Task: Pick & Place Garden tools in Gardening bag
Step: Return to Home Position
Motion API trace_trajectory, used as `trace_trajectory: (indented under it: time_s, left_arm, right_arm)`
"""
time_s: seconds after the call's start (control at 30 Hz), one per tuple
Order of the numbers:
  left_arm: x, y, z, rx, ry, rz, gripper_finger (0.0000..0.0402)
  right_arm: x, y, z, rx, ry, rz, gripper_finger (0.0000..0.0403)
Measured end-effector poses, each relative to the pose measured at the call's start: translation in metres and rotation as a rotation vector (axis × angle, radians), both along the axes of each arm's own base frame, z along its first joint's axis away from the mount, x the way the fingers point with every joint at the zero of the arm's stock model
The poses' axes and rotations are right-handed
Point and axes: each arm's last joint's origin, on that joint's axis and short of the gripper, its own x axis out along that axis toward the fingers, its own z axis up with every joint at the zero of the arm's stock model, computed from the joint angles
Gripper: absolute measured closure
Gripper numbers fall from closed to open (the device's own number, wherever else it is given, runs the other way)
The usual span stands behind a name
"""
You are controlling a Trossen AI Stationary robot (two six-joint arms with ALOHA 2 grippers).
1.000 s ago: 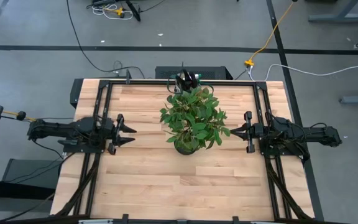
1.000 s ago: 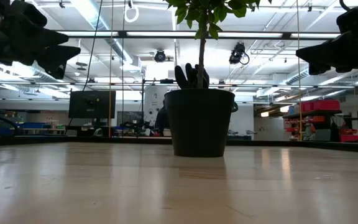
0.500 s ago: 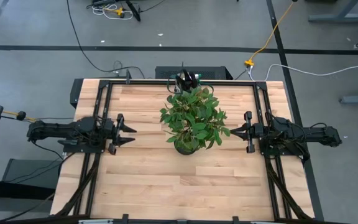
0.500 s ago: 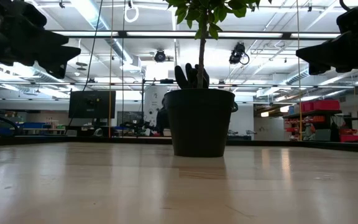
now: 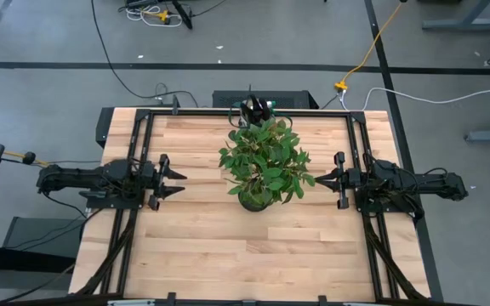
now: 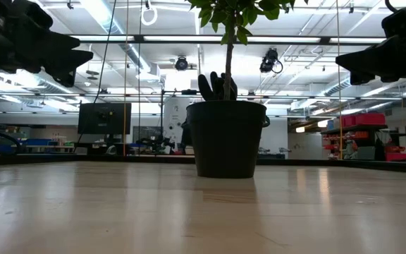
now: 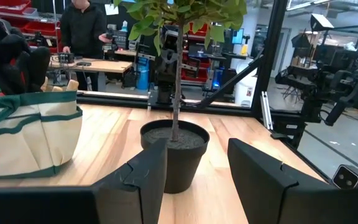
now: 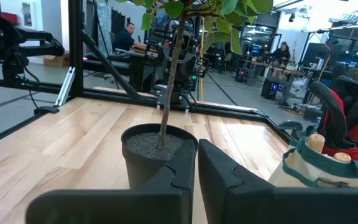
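Left gripper (image 5: 177, 183) over left side of table (image 5: 202, 246), fingers spread, holding nothing. Right gripper (image 5: 320, 179) over right side, fingers pressed together, empty. Potted plant (image 5: 262, 166) between them. Bag (image 7: 30, 134), tan with green trim, at far table edge behind plant: mostly hidden under foliage from above, cut off in both wrist views. Gloves (image 8: 344, 109) and wooden handles (image 8: 316, 142) stick out of top; rest of contents hidden

One potted plant (image 5: 262, 170), one gardening bag (image 7: 23, 134) (tools (image 8: 316, 143) inside), one table (image 5: 228, 246).
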Motion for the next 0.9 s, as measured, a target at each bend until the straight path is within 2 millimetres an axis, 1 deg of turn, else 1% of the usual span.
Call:
trace_trajectory:
  time_s: [0.33, 0.43, 0.67, 0.9]
  left_arm:
    - [0.0, 0.0, 0.0004, -0.001, -0.004, 0.001, 0.0225]
    - [0.0, 0.0009, 0.0005, -0.002, -0.005, 0.03, 0.0225]
    - [0.0002, 0.0012, -0.0023, -0.016, 0.024, 0.042, 0.0225]
    - [0.0006, 0.001, -0.0029, 0.051, 0.03, 0.039, 0.0225]
  right_arm:
    - [0.0, 0.0, -0.0001, 0.0, 0.0, 0.0, 0.0378]
    - [0.0, 0.0, -0.0001, 0.0, 0.0, 0.0, 0.0378]
    - [0.0, 0.0, -0.0001, 0.0, 0.0, 0.0, 0.0378]
    - [0.0, 0.0, -0.0001, 0.0, 0.0, 0.0, 0.0378]
